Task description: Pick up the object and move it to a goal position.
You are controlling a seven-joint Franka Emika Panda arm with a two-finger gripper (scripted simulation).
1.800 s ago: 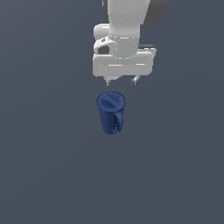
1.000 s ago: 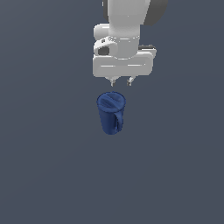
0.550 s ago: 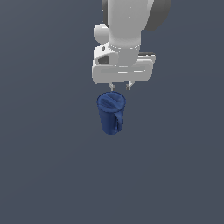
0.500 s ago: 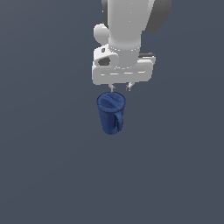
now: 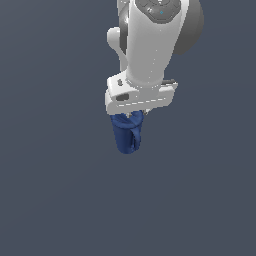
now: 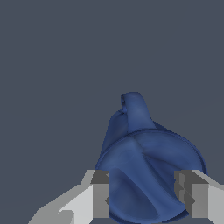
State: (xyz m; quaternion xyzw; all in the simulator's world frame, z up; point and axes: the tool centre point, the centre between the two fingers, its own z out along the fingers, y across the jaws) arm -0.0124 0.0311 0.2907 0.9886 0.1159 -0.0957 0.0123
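In the exterior view, the white arm (image 5: 150, 45) stands directly above the blue pitcher (image 5: 126, 136) and hides its top. The pitcher stands upright on the grey table (image 5: 60, 200), near the middle of the picture.

In the wrist view, the gripper (image 6: 142, 192) is spread apart, one finger (image 6: 99, 194) on each side of the pitcher's (image 6: 146, 175) round top. Whether the fingers touch it is not clear. The handle (image 6: 135, 109) points away from the gripper.

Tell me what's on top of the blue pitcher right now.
The end effector sits over the pitcher, one finger on each side of its round top. In the exterior view the white hand covers the rim, so contact can't be confirmed.
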